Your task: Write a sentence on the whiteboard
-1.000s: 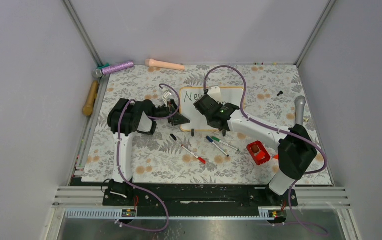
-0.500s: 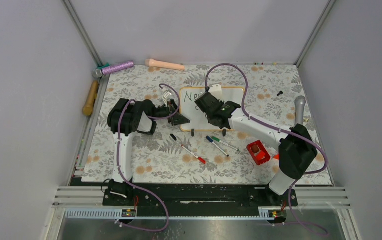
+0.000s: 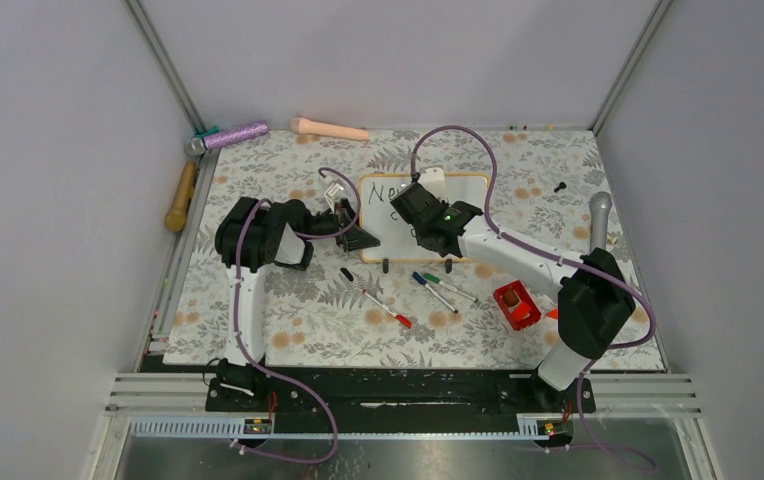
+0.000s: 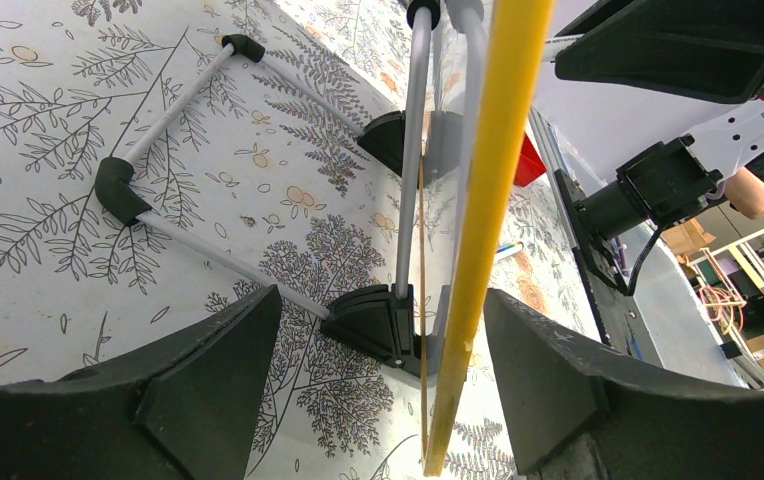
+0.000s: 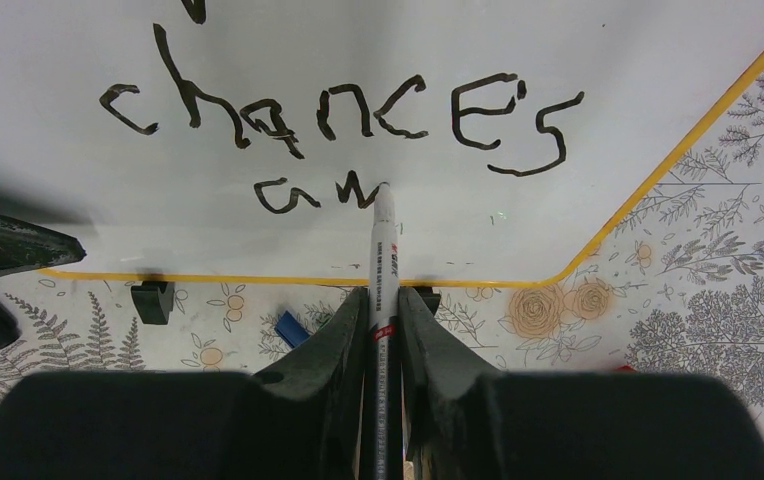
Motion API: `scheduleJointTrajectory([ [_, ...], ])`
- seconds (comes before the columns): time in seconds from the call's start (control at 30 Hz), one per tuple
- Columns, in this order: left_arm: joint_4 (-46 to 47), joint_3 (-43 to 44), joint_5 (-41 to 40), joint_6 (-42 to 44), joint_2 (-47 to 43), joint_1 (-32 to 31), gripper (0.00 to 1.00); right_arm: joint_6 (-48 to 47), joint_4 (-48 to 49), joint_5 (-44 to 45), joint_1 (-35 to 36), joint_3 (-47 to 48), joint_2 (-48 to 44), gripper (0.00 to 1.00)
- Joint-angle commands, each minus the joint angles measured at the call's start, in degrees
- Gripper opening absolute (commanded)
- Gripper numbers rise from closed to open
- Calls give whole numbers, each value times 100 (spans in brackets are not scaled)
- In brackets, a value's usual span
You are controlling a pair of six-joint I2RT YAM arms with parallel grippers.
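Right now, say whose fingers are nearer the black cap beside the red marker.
Left. Left fingers flank the whiteboard edge near the cap; right fingers hold a marker farther off.

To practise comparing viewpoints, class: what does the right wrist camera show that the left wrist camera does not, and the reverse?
Only right wrist: the sentence so far, "chances" and "aw", and the marker clamped in the right gripper, its tip at the whiteboard. Only left wrist: the board edge-on between the fingers of the open left gripper, gaps either side, and its grey stand. Both: the board's yellow frame and the floral tablecloth.
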Motion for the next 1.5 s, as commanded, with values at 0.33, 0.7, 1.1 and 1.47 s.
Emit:
scheduleJointTrajectory([
  [0.33,-153,-31,50,3,69,21,77,-153,435,-67,-107,-324,-972,0],
  [0.7,-151,-14,46,-23,79,30,78,-319,2415,-754,-107,-2270,-2109,0],
  [1.1,-155,-5,55,-41,86,34,78,-885,3350,-544,-78,-2976,-2467,0],
  [1.47,-149,-5,54,-41,87,36,78,-844,2507,-156,-78,-2297,-1804,0],
])
